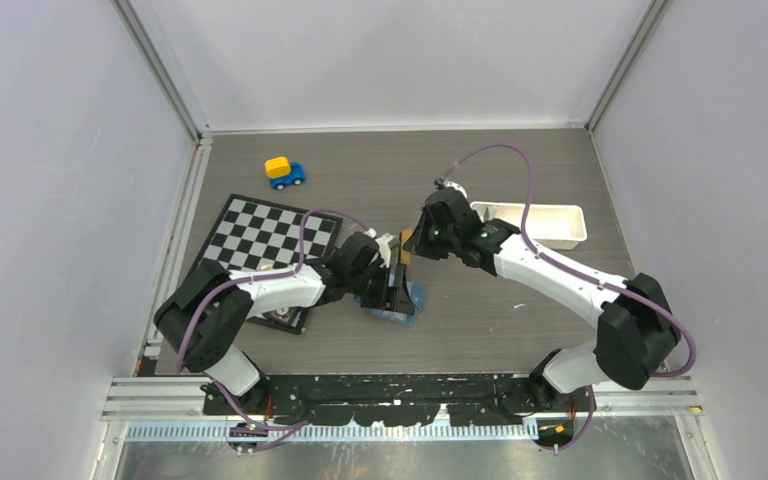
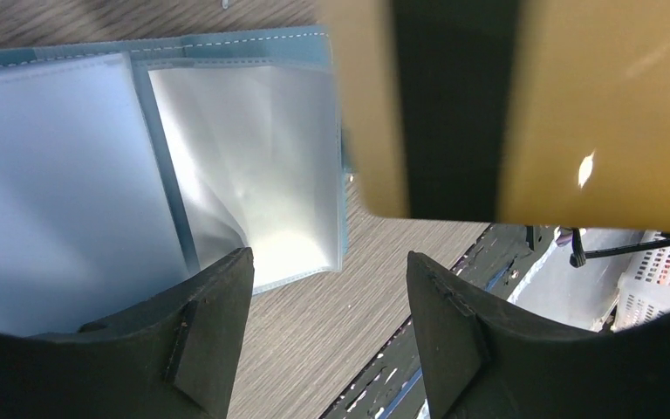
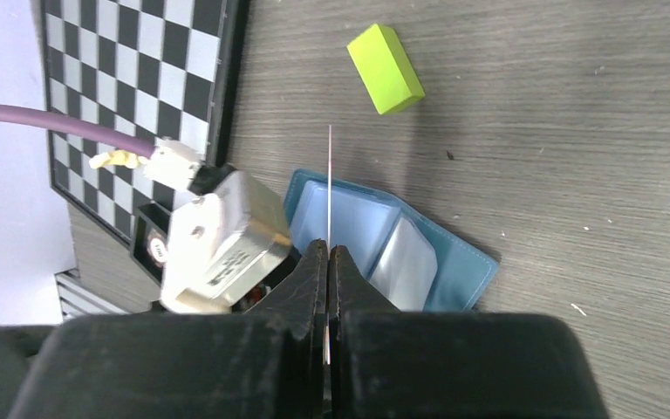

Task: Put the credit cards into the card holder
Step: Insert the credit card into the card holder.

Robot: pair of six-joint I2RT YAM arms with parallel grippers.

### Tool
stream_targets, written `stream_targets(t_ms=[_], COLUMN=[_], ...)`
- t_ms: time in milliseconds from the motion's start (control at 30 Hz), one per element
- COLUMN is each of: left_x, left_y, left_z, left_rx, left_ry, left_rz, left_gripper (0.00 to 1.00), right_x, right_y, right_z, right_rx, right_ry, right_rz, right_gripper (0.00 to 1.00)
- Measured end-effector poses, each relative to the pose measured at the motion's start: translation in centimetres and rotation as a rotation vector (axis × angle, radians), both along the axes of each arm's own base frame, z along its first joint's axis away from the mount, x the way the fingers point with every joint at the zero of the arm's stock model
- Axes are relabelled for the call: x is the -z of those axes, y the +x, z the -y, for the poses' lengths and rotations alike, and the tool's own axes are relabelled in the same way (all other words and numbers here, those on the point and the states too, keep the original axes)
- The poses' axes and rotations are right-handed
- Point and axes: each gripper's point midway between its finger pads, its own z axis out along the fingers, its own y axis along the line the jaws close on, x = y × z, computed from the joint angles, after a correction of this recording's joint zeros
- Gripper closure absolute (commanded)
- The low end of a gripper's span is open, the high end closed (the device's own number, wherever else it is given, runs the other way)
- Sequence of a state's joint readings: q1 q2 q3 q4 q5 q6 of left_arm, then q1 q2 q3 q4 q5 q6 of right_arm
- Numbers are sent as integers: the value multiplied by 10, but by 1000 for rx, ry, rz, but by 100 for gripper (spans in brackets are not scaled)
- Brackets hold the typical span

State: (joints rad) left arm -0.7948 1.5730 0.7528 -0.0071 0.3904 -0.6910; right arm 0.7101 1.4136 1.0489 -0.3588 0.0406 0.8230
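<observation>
The card holder [image 1: 416,298] lies open on the table, teal-blue with clear sleeves [image 2: 253,148] spread flat. My left gripper [image 1: 392,285] hovers low over it, open, with only bare table between its fingers [image 2: 218,305]; its left finger overlaps the sleeves' near edge. My right gripper [image 3: 328,250] is shut on a tan-gold credit card [image 2: 611,113] with a black stripe, held on edge just above the card holder [image 3: 462,262]. In the right wrist view the card shows as a thin line [image 3: 329,188]. No other credit cards show.
A lime-green block [image 3: 386,68] lies beyond the holder. A chessboard [image 1: 265,235] sits to the left, partly under the left arm. A blue and yellow toy car [image 1: 284,172] stands at the back, a long white tray [image 1: 540,222] at the right.
</observation>
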Motion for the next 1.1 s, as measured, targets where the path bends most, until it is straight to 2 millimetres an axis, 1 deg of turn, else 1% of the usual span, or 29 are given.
stream_targets(t_ms=[100, 267, 367, 467, 567, 667, 767, 867, 933, 1033, 1100], left_x=[-1, -2, -2, -3, -10, -24, -43, -59, -60, -51, -47], left_y=[1, 2, 2, 2, 1, 1, 8, 21, 30, 40, 45], left_z=[1, 2, 3, 2, 0, -5, -9, -16, -27, -47, -58], left_rx=[0, 0, 2, 4, 8, 1, -12, -39, -68, -121, -145], left_ry=[-5, -11, -12, -12, -14, -2, 18, 47, 73, 137, 173], left_rz=[5, 11, 12, 16, 33, 54, 105, 159, 171, 161, 165], left_gripper=[34, 33, 32, 26, 22, 19, 17, 17, 17, 17, 16], right_x=[19, 57, 72, 82, 94, 107, 110, 109, 109, 109, 109], right_y=[-3, -19, -30, -39, -47, -56, -57, -55, -55, -55, -54], right_z=[-2, 0, 3, 3, 5, 10, 10, 7, 7, 7, 6], right_rx=[-4, -8, -8, -11, -8, 1, 12, 15, 16, 17, 17], right_ry=[-18, -62, -77, -83, -82, -88, -77, -61, -56, -53, -51], right_rz=[-30, -103, -134, -156, -175, -203, -208, -200, -198, -197, -195], right_gripper=[100, 100, 100, 100, 100, 99, 100, 99, 99, 99, 100])
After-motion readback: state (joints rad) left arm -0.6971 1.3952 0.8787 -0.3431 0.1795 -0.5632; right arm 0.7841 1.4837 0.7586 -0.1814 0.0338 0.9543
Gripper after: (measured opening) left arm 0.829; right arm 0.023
